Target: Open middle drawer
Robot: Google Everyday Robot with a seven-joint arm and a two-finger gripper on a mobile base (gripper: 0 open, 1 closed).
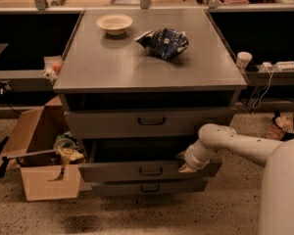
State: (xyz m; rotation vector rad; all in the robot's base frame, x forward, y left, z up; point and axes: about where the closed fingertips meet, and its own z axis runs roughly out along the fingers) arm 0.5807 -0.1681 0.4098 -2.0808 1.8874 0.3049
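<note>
The middle drawer (149, 171) is a grey metal drawer with a small dark loop handle (150, 171) at its centre. It stands pulled partway out of the grey cabinet (147, 62), and a dark gap shows above its front. My gripper (187, 164) is at the top edge of this drawer's front, right of the handle, at the end of my white arm (235, 143), which reaches in from the right. The gripper tip lies against the drawer's edge and is partly hidden in shadow.
The top drawer (149, 123) with a wider handle is slightly out, and the slim bottom drawer (149, 187) sits below. A white bowl (114, 23) and a blue chip bag (162, 42) lie on the cabinet top. An open cardboard box (44, 158) stands on the floor at the left. Cables and a power strip (286, 66) are at the right.
</note>
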